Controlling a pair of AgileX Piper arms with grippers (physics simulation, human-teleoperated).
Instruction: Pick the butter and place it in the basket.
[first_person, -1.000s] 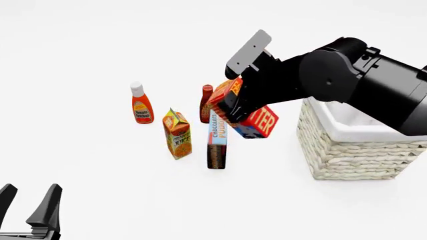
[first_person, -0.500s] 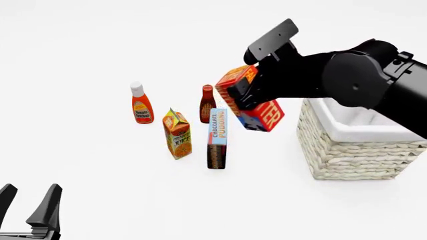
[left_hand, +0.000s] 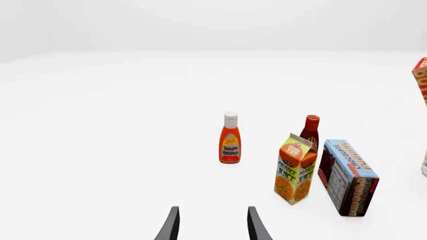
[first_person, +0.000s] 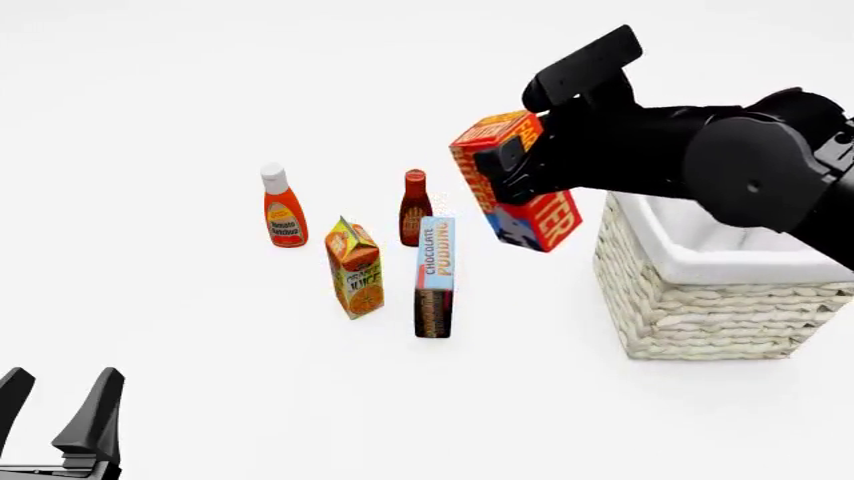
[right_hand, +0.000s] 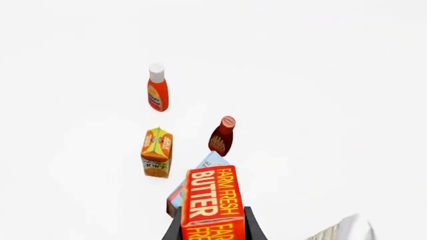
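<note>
Aloft, butter (first_person: 518, 180) ("FARM FRESH BUTTER"), right tool (first_person: 505, 170) clamped

One high front, two wrist views

Plain white table (first_person: 160, 90), pale featureless backdrop, even light

The right gripper (first_person: 497, 172) carries the butter (first_person: 518, 183) in the air, clear above the table (first_person: 200, 380), with the basket (first_person: 707, 290) at its 4 o'clock and open air between them. Below it, at 7 o'clock, the pudding box (first_person: 434, 276), dark bottle (first_person: 415, 208) and juice carton (first_person: 354, 268) stand close together; the ketchup (first_person: 280, 207) stands apart at 9 o'clock.
</note>
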